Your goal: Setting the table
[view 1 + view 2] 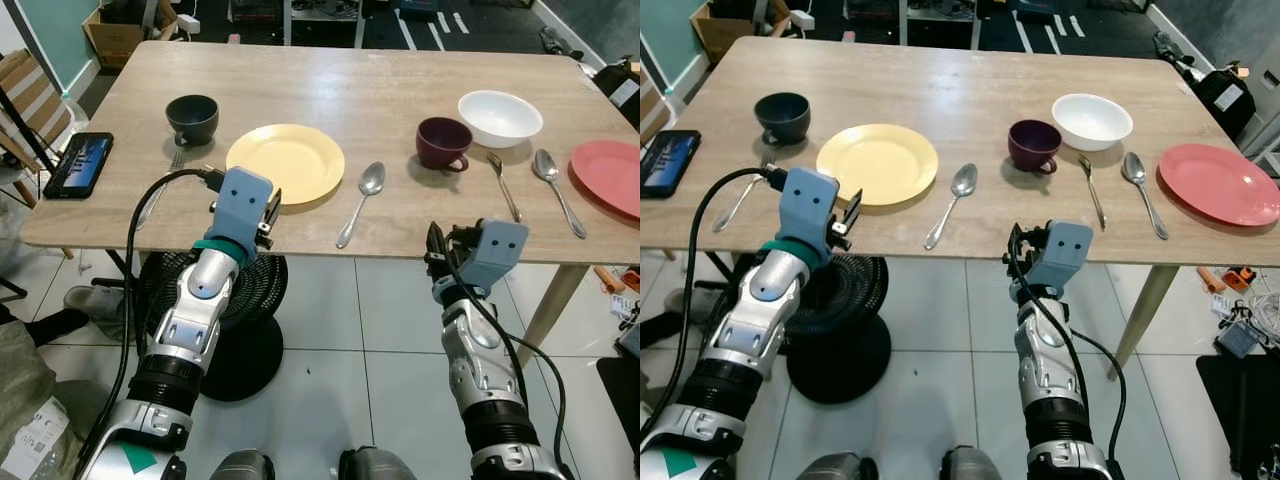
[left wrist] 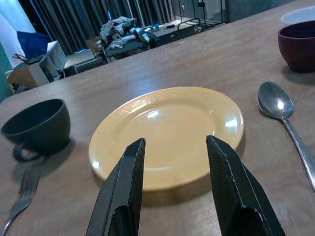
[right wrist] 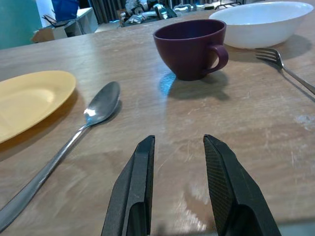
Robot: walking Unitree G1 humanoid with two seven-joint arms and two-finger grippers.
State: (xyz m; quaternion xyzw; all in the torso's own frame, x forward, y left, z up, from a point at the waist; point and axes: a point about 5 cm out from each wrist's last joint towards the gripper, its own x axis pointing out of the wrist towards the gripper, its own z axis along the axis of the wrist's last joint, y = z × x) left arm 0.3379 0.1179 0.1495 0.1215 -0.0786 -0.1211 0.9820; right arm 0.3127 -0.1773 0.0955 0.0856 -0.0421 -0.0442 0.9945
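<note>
Wooden desk (image 1: 360, 90) carries two place settings, and we record them from the robot's left to its right. We find a fork (image 1: 158, 190) at the left, just beside a dark cup (image 1: 192, 118) that stands behind its tines, and then a yellow plate (image 1: 285, 163) near the front edge. We note a spoon (image 1: 361, 201) lying just to the right of that plate, bowl end away from the robot. We see a purple cup (image 1: 443, 142) further right with its handle turned to the right, and a white bowl (image 1: 499, 117) close behind it to the right. We observe a second fork (image 1: 503, 184) and a second spoon (image 1: 556, 187) lying side by side between the purple cup and a red plate (image 1: 610, 176), which sits at the right edge. We also note a phone (image 1: 79, 163) at the left edge, well apart from the settings. We find the left claw (image 2: 174, 184) hovering at the front rim of the yellow plate, fingers apart and holding nothing. We find the right claw (image 3: 178, 189) low at the desk's front edge, pointed between the first spoon and the purple cup, fingers likewise apart and empty. We see a black round fan (image 1: 235, 300) on the tiled floor beneath the desk.
</note>
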